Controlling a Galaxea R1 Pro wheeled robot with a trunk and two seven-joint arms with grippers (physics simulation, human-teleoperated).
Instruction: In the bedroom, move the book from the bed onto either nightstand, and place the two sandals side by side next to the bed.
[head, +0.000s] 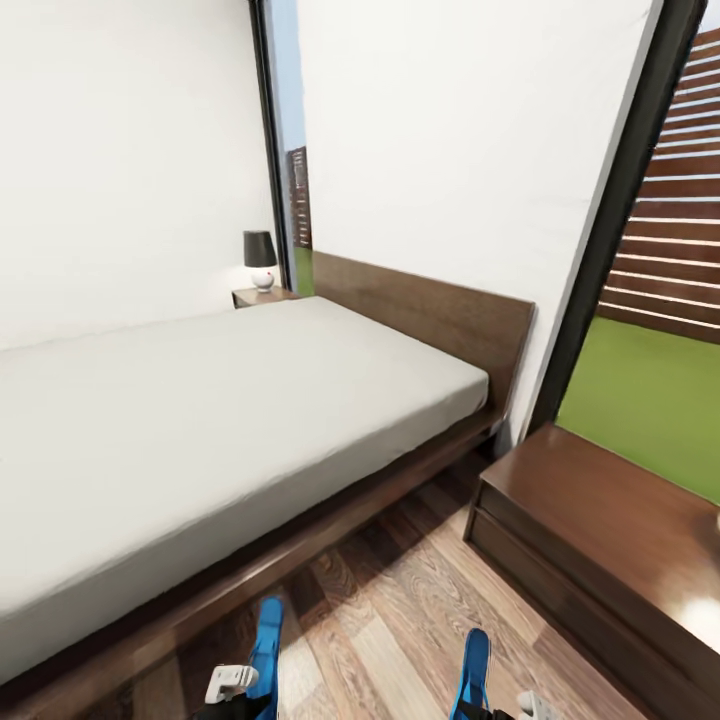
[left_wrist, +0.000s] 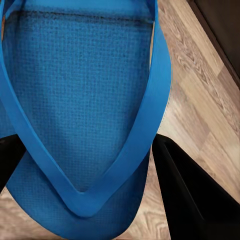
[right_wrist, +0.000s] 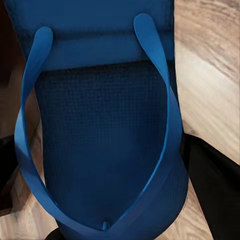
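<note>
Each gripper is clamping one blue sandal, left sandal (head: 267, 640) and right sandal (head: 473, 670), at its toe end above the floor (head: 390, 610) near the bed (head: 200, 420); they keep their shape and stick out straight.

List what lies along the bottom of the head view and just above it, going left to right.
bed → left sandal → right sandal → nightstand
</note>
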